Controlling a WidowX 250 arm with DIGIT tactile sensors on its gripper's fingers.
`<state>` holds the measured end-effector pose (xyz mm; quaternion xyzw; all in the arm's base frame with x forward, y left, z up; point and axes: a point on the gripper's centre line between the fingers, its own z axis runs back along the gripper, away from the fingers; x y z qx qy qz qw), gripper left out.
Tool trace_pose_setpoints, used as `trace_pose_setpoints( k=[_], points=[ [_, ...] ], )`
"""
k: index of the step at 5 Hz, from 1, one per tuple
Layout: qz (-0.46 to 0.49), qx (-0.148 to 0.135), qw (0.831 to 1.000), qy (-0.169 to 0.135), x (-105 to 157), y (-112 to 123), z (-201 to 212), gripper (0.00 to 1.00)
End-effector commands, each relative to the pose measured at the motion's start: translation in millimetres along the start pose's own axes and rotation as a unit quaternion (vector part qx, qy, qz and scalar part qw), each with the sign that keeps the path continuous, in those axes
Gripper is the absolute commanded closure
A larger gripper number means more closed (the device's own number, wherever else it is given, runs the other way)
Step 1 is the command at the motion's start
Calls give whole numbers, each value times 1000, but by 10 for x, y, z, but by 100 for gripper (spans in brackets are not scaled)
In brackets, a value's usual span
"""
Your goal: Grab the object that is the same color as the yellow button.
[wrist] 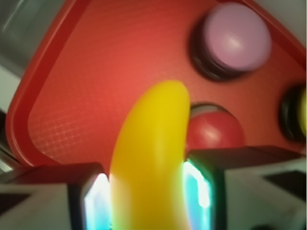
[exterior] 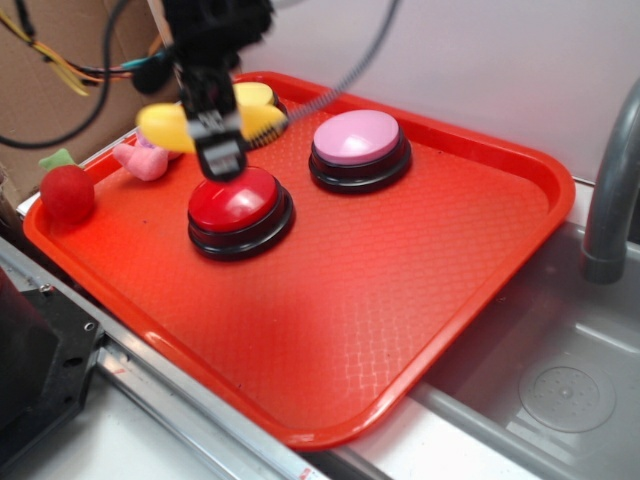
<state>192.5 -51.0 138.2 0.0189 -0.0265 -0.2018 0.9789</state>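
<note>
Overhead, claw (wrist: 148, 191) grips banana (wrist: 151, 158) above red tray (exterior: 420, 300) beside sink (exterior: 570, 380).

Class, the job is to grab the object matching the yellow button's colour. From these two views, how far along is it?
Done: the gripper has picked the banana, the match for the yellow button. In hand: the wrist view shows its fingers shut on the banana's sides, and the outside view shows it raised above the tray, near the red button. Left: little, perhaps only holding it steady.
</note>
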Motion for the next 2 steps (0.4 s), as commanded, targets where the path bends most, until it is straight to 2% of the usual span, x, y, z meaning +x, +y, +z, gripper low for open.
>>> trace_pose_setpoints(
  k=[1, 2],
  points=[
    [195, 49, 979, -32, -119, 46, 320, 100],
    [193, 48, 979, -37, -154, 8, 338, 100]
  ],
)
